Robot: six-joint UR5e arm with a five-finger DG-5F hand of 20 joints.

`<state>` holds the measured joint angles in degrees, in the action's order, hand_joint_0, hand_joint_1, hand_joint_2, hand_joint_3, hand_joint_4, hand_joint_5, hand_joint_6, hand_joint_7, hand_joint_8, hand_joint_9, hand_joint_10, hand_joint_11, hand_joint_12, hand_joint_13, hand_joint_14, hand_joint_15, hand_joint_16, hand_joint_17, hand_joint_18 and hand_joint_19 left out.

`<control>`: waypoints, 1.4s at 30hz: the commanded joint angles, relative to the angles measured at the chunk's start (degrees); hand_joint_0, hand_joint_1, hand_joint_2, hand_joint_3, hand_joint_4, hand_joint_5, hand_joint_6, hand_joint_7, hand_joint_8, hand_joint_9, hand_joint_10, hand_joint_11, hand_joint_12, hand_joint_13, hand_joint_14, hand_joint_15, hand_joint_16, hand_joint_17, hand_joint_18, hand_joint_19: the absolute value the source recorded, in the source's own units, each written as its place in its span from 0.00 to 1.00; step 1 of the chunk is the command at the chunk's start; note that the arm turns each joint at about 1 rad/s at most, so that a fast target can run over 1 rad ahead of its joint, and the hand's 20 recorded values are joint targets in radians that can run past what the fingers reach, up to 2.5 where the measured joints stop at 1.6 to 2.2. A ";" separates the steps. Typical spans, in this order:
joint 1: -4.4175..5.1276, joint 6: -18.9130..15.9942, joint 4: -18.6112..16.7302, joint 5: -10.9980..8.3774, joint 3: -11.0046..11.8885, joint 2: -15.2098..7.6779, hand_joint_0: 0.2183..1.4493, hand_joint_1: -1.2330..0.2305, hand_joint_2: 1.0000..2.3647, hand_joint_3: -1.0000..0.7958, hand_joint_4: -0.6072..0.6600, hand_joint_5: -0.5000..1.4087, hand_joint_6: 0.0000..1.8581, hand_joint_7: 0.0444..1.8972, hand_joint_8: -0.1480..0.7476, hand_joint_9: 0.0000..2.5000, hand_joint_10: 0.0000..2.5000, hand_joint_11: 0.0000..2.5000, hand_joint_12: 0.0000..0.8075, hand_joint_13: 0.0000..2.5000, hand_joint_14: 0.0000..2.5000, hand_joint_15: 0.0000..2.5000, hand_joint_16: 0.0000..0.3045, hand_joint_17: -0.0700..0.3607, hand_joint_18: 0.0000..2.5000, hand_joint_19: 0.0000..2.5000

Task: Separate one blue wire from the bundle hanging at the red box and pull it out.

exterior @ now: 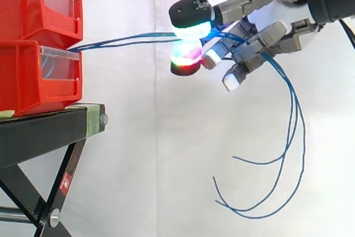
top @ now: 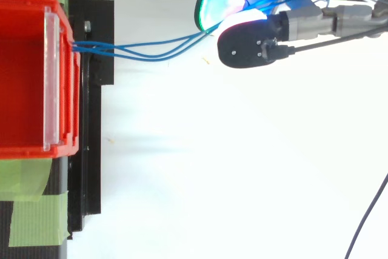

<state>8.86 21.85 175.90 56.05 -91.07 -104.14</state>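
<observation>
Several thin blue wires (exterior: 127,40) run from the front of the lower red box (exterior: 39,76) to the right, almost level, into my hand (exterior: 260,31). My glowing fingertips (exterior: 188,54) are pinched together on the wires, a green-cyan pad above and a red-green pad below. Past the hand the wires' free ends (exterior: 288,154) droop in long curves. In the top view the wires (top: 151,50) leave the box's edge (top: 63,47) and spread slightly before they meet my hand (top: 254,34).
Two red bins are stacked; the upper bin (exterior: 44,4) sits on the lower one, on a black stand (exterior: 44,131). Green tape (top: 33,204) marks the stand's top. A white curtain is behind everything.
</observation>
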 commanded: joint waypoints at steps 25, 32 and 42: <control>-0.16 5.83 -1.96 -1.29 1.42 -0.01 0.29 0.42 0.01 0.33 0.64 0.15 0.43 0.56 0.55 0.39 0.01 0.51 0.38 0.48 1.00 0.21 0.16 0.41 0.31 0.35; -0.16 5.92 -1.88 -1.38 2.21 -0.01 0.33 0.38 0.01 0.37 0.63 0.16 0.43 0.57 0.54 0.39 0.01 0.51 0.37 0.47 1.00 0.21 0.15 0.40 0.31 0.35; -0.16 6.36 -1.88 -1.38 2.65 -0.01 0.39 0.29 0.02 0.52 0.59 0.15 0.45 0.55 0.52 0.39 0.01 0.52 0.37 0.47 1.00 0.22 0.15 0.40 0.31 0.35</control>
<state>8.70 28.15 174.05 54.67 -88.44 -104.15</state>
